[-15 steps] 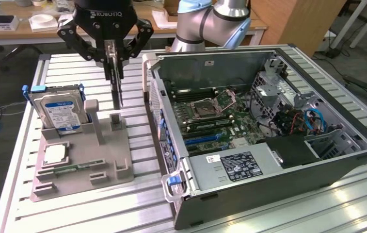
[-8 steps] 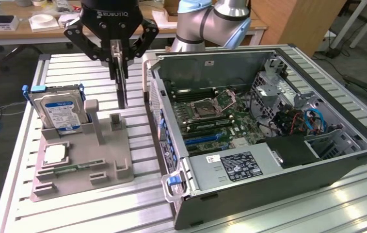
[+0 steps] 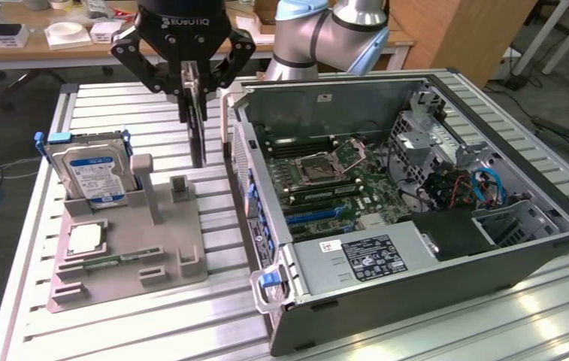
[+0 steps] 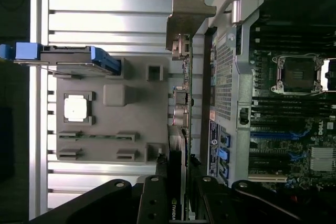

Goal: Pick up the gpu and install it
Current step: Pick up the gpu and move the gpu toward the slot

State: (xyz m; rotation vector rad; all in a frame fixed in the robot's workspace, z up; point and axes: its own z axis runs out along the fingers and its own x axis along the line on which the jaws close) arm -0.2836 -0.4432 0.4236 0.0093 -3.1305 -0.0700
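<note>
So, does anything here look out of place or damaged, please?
Nothing stands out: the gpu hangs upright in the jaws beside the open case, and the hard drive and processor sit squarely in the gray tray.

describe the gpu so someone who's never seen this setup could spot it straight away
Find the open computer case, then the grey parts holder on the exterior view's left of it. Between them the gripper holds the gpu upright, edge-on. It is a thin dark card, unlike the boxy blue-labelled hard drive standing in the holder.
</note>
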